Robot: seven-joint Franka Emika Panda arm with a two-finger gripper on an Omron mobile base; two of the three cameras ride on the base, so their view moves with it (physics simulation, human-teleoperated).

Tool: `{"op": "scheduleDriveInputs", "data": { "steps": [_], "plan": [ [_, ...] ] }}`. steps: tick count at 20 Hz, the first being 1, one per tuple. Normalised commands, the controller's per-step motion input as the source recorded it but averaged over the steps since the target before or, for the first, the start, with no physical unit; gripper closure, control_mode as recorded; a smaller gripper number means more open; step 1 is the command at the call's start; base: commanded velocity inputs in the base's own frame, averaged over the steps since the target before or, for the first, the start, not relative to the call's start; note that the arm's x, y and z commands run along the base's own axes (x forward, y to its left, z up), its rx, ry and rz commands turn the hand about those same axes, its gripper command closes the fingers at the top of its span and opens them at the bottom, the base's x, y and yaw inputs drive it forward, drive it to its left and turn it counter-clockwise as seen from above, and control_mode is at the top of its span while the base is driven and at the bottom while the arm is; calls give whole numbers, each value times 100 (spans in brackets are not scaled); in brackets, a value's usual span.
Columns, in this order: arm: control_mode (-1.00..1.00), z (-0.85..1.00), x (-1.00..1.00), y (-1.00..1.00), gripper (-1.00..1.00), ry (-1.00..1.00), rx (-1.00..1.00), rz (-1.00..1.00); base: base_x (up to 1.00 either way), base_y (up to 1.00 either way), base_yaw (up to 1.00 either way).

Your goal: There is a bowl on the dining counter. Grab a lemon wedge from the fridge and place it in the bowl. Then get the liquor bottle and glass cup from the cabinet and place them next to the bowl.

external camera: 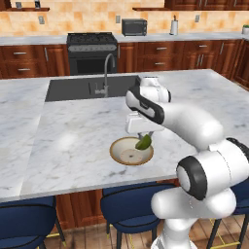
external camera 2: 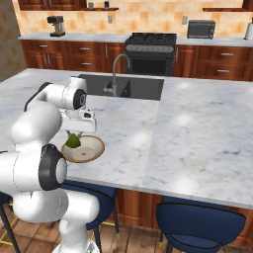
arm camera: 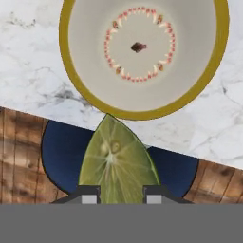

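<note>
Robot claw [arm camera: 121,194] pinching a green lemon wedge [arm camera: 117,163].
Just below and ahead of the claw sits the yellow-rimmed bowl [arm camera: 142,113] on marble counter [arm camera: 28,71].

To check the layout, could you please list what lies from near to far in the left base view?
Stools → bowl → faucet → stove → toaster oven.

A green lemon wedge [arm camera: 117,161], cut face showing pale pith and segments, hung pinched between the gripper's [arm camera: 121,193] two dark tips just above the near rim of a shallow bowl [arm camera: 71,80]. The bowl, cream inside with a mustard rim and a ring of red marks, sat upright near the marble dining counter's [external camera: 73,146] front edge.
</note>
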Motion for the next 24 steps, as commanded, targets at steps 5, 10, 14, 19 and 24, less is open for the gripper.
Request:
{"op": "scheduleDriveInputs", "data": {
  "steps": [5, 10, 14, 19, 24],
  "plan": [
    [-100, -38, 55, 4, 100, 17, 0, 0, 0, 0, 0],
    [-100, -41, 61, 4, 100, 16, 0, 0, 0, 0, 0],
    [-100, -41, 66, 7, 100, 14, 0, 0, 0, 0, 0],
    [-100, -50, 59, 12, 100, 15, -2, 0, 0, 0, 0],
    [-100, -58, 52, 14, 100, 15, -4, 0, 0, 0, 0]
  ]
}}
